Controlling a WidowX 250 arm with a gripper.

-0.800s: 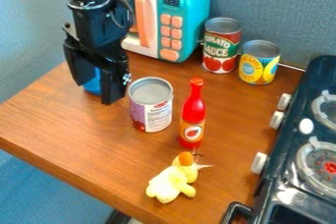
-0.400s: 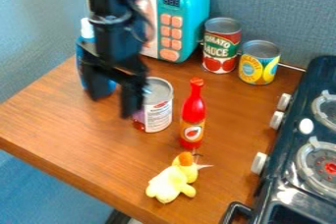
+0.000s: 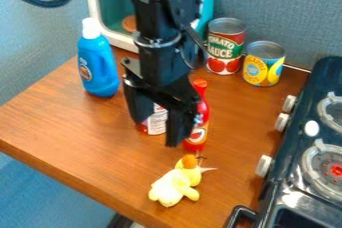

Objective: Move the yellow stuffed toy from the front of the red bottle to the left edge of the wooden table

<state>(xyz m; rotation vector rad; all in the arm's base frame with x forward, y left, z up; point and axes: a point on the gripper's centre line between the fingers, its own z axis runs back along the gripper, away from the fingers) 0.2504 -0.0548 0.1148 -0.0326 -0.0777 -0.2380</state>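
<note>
The black gripper (image 3: 157, 134) hangs open over the middle of the wooden table, its two fingers pointing down and apart. Behind it stands a can with a white label (image 3: 157, 121), largely hidden by the gripper. A red sauce bottle (image 3: 196, 134) stands upright just right of the fingers, its left side partly covered. In front of these, a yellow plush toy (image 3: 175, 184) with an orange part lies on the table. A blue bottle with a white cap (image 3: 98, 62) stands to the gripper's left.
A teal and white toy microwave (image 3: 111, 9) stands at the back, partly behind the arm. Right of it are a tomato sauce can (image 3: 224, 47) and a yellow-blue can (image 3: 263, 64). A dark toy stove (image 3: 294, 172) lines the right side. The table's front edge (image 3: 73, 179) slants across the lower left.
The arm and gripper have moved right and toward the camera, from in front of the blue bottle to in front of the labelled can. The blue bottle has come into full view; the objects have stayed put.
</note>
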